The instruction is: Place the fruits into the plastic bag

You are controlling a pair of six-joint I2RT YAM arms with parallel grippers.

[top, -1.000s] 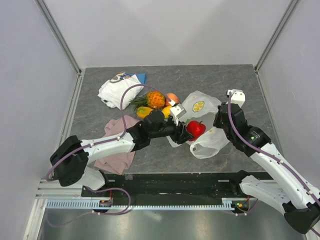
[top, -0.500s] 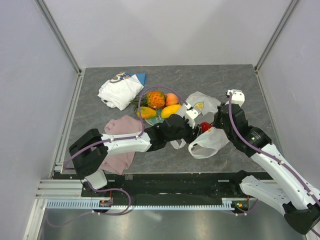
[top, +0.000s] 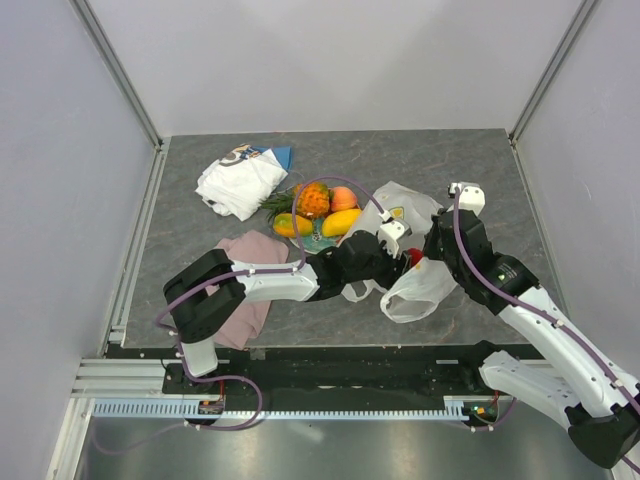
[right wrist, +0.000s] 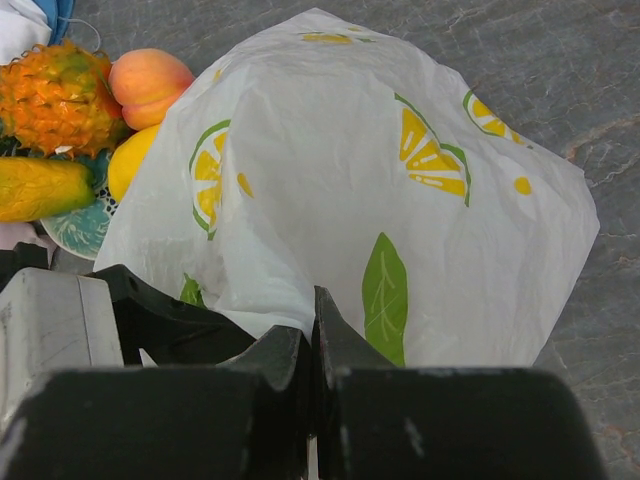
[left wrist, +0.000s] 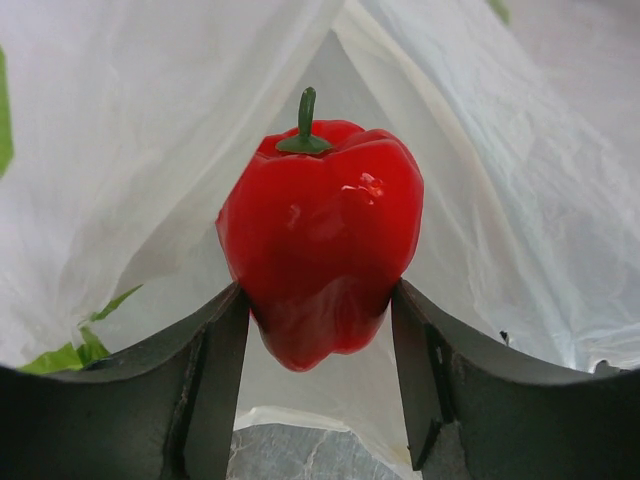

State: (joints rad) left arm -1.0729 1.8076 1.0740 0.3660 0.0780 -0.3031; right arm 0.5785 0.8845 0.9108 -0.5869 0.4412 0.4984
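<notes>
Your left gripper [left wrist: 318, 292] is clamped on the red pepper [left wrist: 320, 240], just inside the mouth of the bag [right wrist: 400, 230] — your right gripper [right wrist: 313, 310], pinched closed, holds its edge up. Nothing is dropped in yet — pineapple [top: 311, 199], peach [top: 344, 197] and mangoes [top: 341, 221] wait on the plate [right wrist: 80, 228].

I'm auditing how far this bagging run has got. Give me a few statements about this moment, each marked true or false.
1. The left tool grips the red pepper between its fingers. True.
2. The pineapple is already inside the plastic bag. False: it lies outside the bag, beside the peach.
3. The right tool is wide open. False: it is shut, pinching the bag's edge.
4. The red pepper sits at the bag's opening, with plastic around it. True.
5. The bag is plain white. False: it has a lemon and leaf print.
</notes>
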